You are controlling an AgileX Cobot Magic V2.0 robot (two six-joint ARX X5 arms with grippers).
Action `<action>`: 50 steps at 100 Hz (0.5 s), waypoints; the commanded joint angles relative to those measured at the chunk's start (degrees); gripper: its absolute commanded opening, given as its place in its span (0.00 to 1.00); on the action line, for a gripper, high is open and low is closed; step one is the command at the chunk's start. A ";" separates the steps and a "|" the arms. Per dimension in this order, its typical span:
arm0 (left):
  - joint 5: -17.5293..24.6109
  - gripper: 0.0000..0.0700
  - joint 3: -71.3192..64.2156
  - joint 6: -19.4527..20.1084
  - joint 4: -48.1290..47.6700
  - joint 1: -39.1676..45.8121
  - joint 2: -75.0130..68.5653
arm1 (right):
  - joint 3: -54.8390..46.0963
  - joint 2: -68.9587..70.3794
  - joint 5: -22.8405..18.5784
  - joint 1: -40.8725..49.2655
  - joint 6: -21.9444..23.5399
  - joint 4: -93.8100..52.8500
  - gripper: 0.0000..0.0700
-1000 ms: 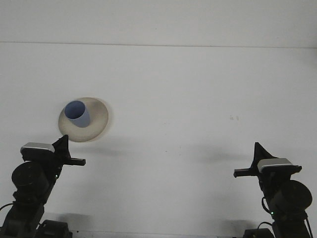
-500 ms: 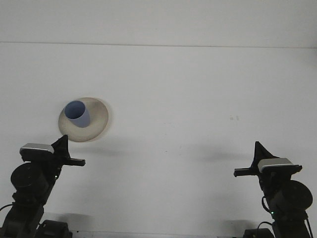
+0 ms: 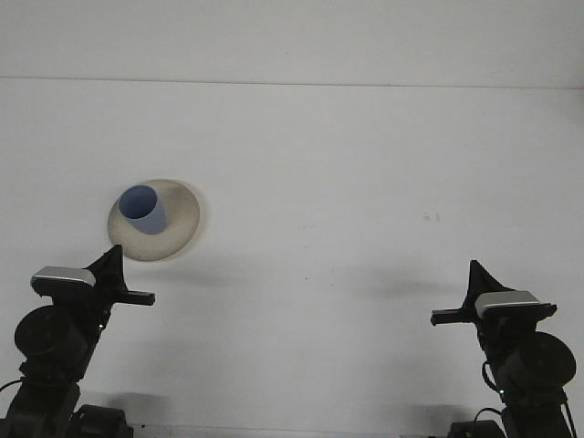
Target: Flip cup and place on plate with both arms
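A blue cup (image 3: 143,210) stands upright, mouth up, on the left part of a beige plate (image 3: 179,219) on the white table. My left gripper (image 3: 126,285) hovers just in front of the plate's near edge, apart from the cup and holding nothing. Far to the right, my right gripper (image 3: 456,308) hangs near the table's front edge, well away from plate and cup, with nothing in it.
The white table (image 3: 347,182) stretches wide between the two arms and behind the plate. A faint small mark (image 3: 432,217) shows on its right half. The table's far edge runs along the top of the view.
My left arm has drawn back slightly to the left and toward the front edge. The right arm, cup and plate have not moved.
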 commanded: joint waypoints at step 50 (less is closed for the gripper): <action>-0.11 0.02 -27.39 0.04 19.02 3.37 -17.94 | 0.50 0.07 -0.04 0.09 0.85 0.81 0.00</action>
